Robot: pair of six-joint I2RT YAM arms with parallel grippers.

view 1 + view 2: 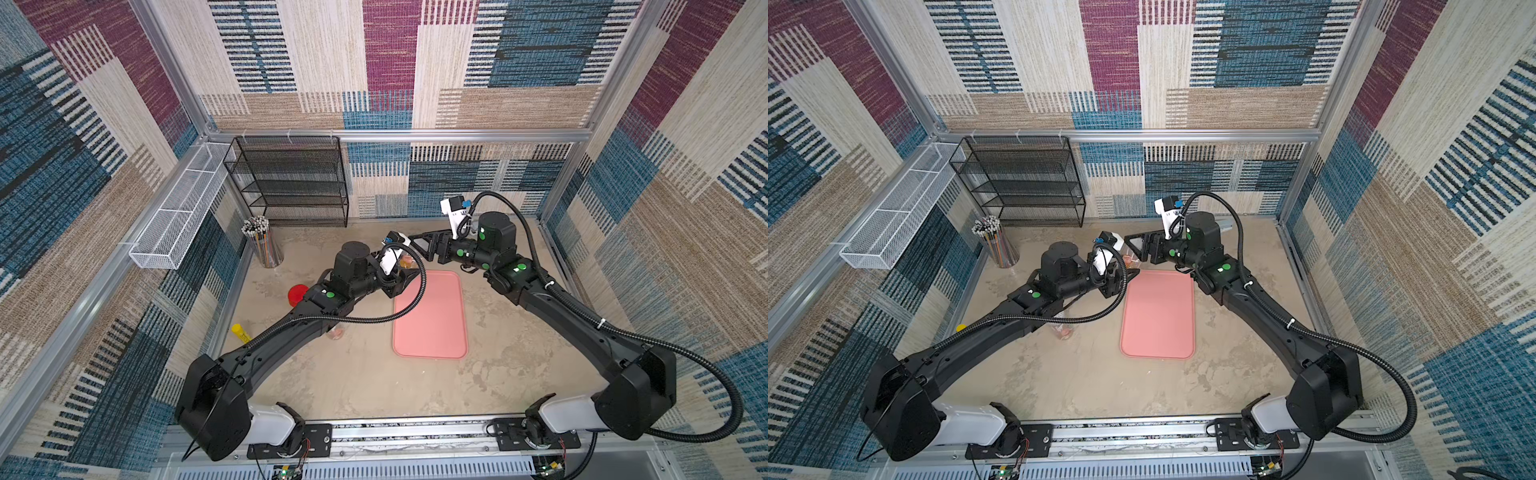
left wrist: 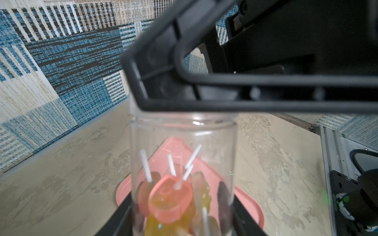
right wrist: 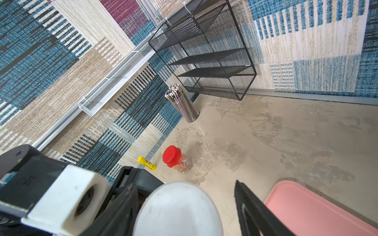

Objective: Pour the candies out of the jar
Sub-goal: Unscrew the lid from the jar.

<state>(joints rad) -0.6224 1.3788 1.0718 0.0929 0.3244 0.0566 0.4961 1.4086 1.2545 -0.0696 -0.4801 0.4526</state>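
The clear jar (image 2: pixel 184 153) of candies (image 2: pixel 169 202), upright at the far end of the pink tray (image 3: pixel 317 208), looks light, stiff and slick, so the left fingers (image 2: pixel 119 220) clamp its lower wall while the right fingers (image 3: pixel 251 208) straddle its white lid (image 3: pixel 178 210), part open (one side not yet touching).

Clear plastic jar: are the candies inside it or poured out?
Inside: colourful round lollipops show through the clear jar wall.
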